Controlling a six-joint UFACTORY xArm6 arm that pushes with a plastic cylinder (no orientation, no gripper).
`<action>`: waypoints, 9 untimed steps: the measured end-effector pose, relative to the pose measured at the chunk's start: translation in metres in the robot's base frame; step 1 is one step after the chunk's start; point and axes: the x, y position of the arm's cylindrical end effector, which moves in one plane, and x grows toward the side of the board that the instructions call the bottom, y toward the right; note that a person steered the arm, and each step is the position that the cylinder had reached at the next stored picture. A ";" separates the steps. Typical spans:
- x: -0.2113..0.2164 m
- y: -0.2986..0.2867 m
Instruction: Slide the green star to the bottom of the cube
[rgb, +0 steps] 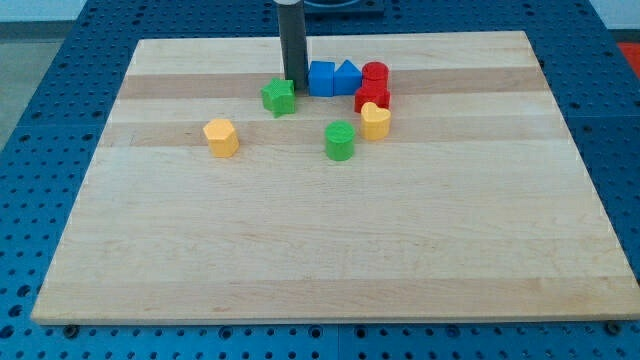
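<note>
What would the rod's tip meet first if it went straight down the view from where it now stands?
My tip sits between the green star and blue cube. Heading straight down, it would probably clip the star's right edge first; depth is hard to judge.

Below the blue cube (321, 78) the board (300, 250) lies open between the green star (279, 97) on the view's left and the green cylinder (340, 141), yellow heart (375, 121) and red blocks (373, 90) on its right, with my tip (297, 83) wedged between star and cube
</note>
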 end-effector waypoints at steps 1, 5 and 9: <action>-0.003 0.000; 0.002 -0.078; 0.023 -0.037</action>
